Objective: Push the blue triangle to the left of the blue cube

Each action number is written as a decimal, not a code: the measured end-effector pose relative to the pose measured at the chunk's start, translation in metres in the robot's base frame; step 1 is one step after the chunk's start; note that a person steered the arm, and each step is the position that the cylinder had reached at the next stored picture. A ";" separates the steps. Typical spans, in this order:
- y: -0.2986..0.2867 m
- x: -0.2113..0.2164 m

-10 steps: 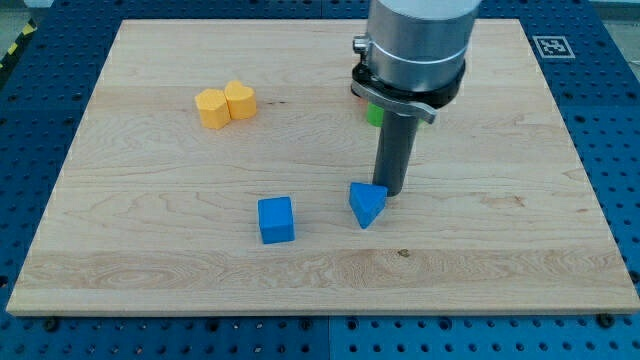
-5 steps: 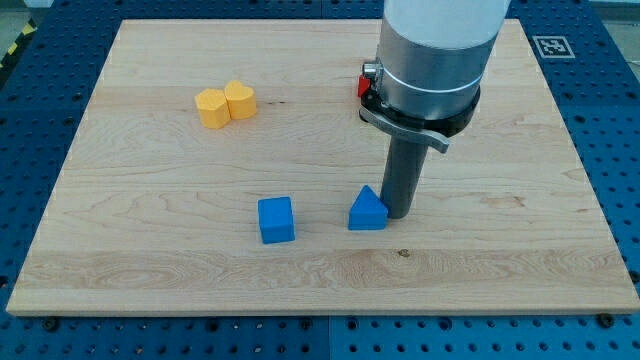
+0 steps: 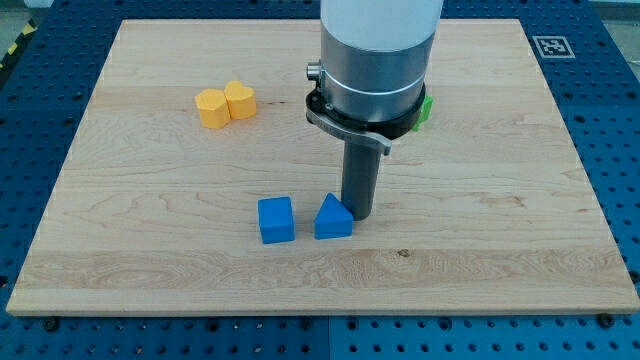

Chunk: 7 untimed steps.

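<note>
My tip (image 3: pixel 358 216) rests on the wooden board (image 3: pixel 520 250) just at the right side of the blue triangle (image 3: pixel 333 217), and it seems to touch the triangle's right edge, though the contact itself I cannot confirm. There is no gripper on this arm, only the straight dark rod, so nothing can be open or closed here. The blue triangle stands close to the right of the blue cube (image 3: pixel 276 220), with only a narrow gap between the 2, both of them in the lower middle part of the board. So the triangle is on the cube's right side, not on its left. Near the view's top left lie 2 yellow blocks (image 3: pixel 225 104), touching each other (the left 1 looks like a hexagon and the right 1 has a notched top, perhaps a heart). A green block (image 3: pixel 426 108) shows partly behind the arm's grey body (image 3: pixel 375 50), at its right side; its shape I cannot tell. A black and white marker (image 3: pixel 551 46) sits at the board's top right corner.
</note>
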<state>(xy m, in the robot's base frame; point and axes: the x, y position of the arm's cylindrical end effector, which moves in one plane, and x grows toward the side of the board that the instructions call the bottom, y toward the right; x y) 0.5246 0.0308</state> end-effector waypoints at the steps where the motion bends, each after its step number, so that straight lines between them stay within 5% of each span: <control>1: -0.005 0.005; 7: -0.019 0.009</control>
<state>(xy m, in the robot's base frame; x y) 0.5337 0.0115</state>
